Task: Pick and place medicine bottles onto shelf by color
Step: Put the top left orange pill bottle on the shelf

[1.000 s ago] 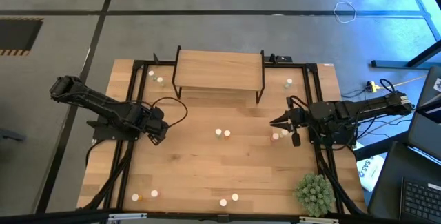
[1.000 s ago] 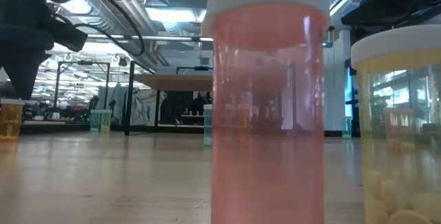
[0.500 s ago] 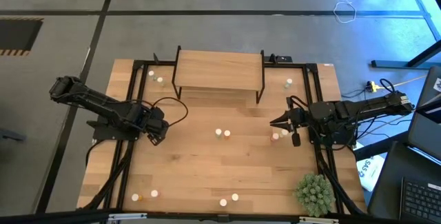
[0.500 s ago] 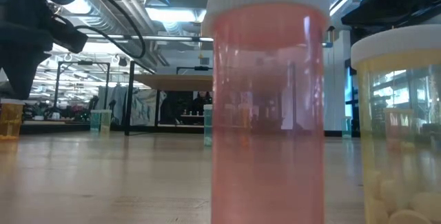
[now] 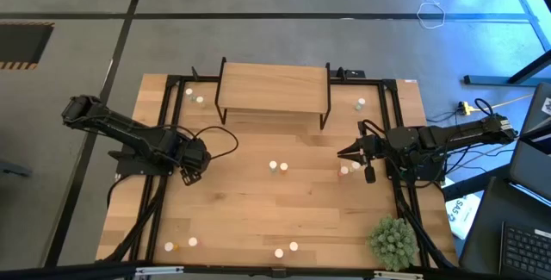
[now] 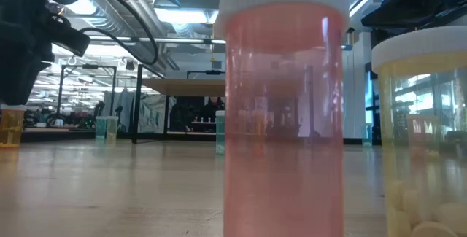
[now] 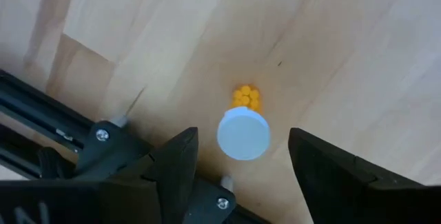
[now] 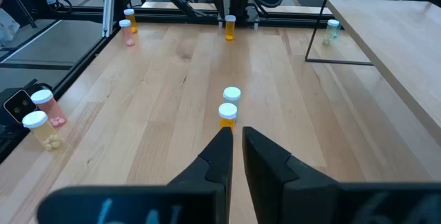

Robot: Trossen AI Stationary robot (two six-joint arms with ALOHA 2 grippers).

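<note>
High view: the left gripper [image 5: 193,173] hangs low over the left part of the table [image 5: 232,220], pointing down. In the left wrist view its fingers [image 7: 180,162] stand wide apart on either side of an orange bottle [image 7: 243,131] with a white cap — the bottle stands upright on the wood between them, and I cannot tell whether either finger touches it. Far of that gripper, two small bottles [image 5: 195,97] sit just left of the shelf [image 5: 273,86], which stands at the far middle of the table with its top bare. Near the table's centre a pair of bottles [image 5: 277,167] stand just beside each other; the right wrist view shows them as a white-capped orange bottle [image 8: 228,114] with another cap [image 8: 232,94] close beyond it. Along the near edge lie two more pairs [image 5: 180,244], one left, one middle [image 5: 286,249]. The right gripper [image 5: 342,153] hovers at the right side, pointing left — its fingers [image 8: 219,151] nearly closed, with only a thin gap and nothing between them. A pink bottle [image 5: 344,171] stands just near it. A lone bottle [image 5: 360,103] sits right of the shelf, and a spiky green plant ball [image 5: 393,241] rests at the near right corner.
</note>
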